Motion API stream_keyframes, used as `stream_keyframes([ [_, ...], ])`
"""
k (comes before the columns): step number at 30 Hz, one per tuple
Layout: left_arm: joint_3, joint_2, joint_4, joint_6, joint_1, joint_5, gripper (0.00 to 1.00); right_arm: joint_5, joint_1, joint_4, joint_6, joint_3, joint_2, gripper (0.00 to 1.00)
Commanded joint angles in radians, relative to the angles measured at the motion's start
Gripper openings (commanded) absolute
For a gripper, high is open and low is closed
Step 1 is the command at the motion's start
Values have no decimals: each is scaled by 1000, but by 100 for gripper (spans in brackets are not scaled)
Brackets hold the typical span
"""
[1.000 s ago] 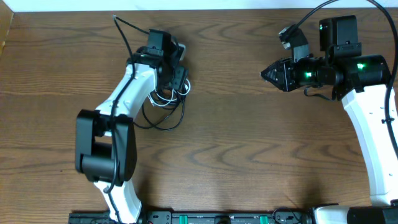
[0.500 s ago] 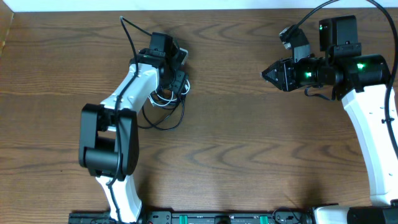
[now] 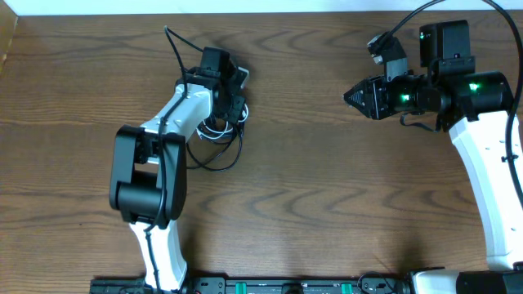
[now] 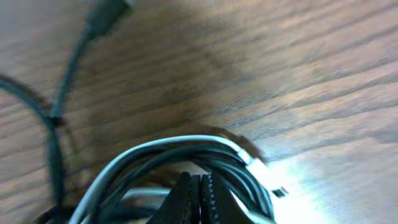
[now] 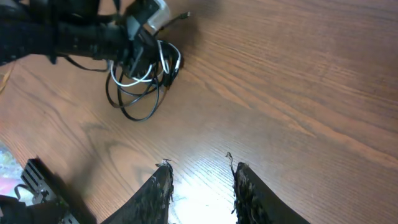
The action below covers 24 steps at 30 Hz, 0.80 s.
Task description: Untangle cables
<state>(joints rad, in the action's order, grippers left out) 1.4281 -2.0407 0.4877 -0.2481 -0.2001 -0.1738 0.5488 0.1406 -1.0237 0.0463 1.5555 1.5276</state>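
The left jaws are closed tip to tip. In the left wrist view the two dark fingertips (image 4: 185, 194) meet with no gap, set down in the middle of the cable bundle. Whether a strand is pinched between them cannot be told. The white cable (image 4: 155, 149) arches just over the tips, touching dark strands that run alongside it. A small pale plug end (image 4: 278, 191) shows at the right foot of the arch, blurred. Further left the black cable (image 4: 55, 134) runs alone across the bench (image 4: 323, 74) up to a dark plug (image 4: 106, 11) near the top edge.

From overhead, the bundle lies at the upper left of the bench, partly under the wrist of the left arm (image 3: 176, 122). The white loops sit against the jaws, and a wider black loop spreads out toward the near edge.

The right jaws stand partly open, with the fingertips (image 5: 163, 186) apart and only bare bench between them. They hold nothing. They hang at the far right of the bench, well apart from both cables, pointing toward the bundle.
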Motion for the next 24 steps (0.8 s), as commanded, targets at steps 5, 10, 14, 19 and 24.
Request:
stream_keyframes([
  [5, 14, 330, 33, 167, -16, 0, 8, 4, 5, 3, -9, 0, 2, 31],
  [10, 14, 532, 34, 248, -46, -34, 8, 4, 26, 18, -9, 0, 6, 31],
  [14, 14, 639, 33, 291, -67, -51, 8, 11, 64, 41, -9, 0, 17, 32],
  [19, 16, 716, -17, 384, -67, -50, 7, 24, 121, 80, -43, 0, 48, 31],
  [24, 38, 778, -100, 485, -67, -51, 8, 68, 176, 109, -54, 0, 107, 29],
])
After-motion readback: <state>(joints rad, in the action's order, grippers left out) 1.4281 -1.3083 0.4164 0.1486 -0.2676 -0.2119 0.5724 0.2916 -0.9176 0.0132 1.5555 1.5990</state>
